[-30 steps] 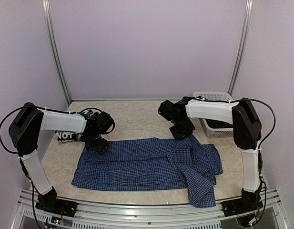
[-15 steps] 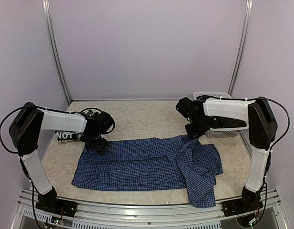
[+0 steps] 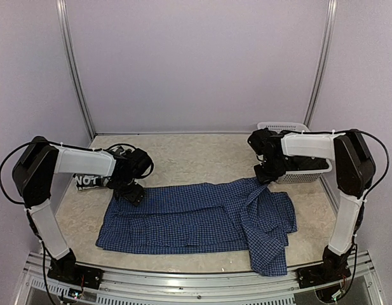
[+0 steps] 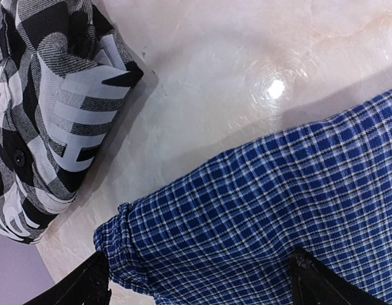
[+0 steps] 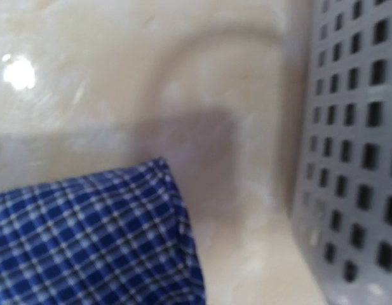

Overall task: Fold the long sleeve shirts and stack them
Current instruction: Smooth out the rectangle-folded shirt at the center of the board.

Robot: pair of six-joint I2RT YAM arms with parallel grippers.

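Our blue fine-checked cloth shirt (image 3: 196,219) lies spread along the worktop's near edge, its right side rumpled. We are spreading it. The left gripper (image 3: 133,194) gapes over its far-left corner. The right gripper (image 3: 265,175), clenched and apparently empty, hovers beside the white plastic basket (image 3: 291,127). Next, we judge, the right side needs smoothing.

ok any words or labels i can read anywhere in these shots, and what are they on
"NOT": white block letters on the black-and-white plaid cloth shirt, top view; the rest is hidden.
Left wrist view: more big white letters on that shirt, broken by folds, unreadable.
No text seen on the blue checked cloth shirt or the white plastic lattice basket.
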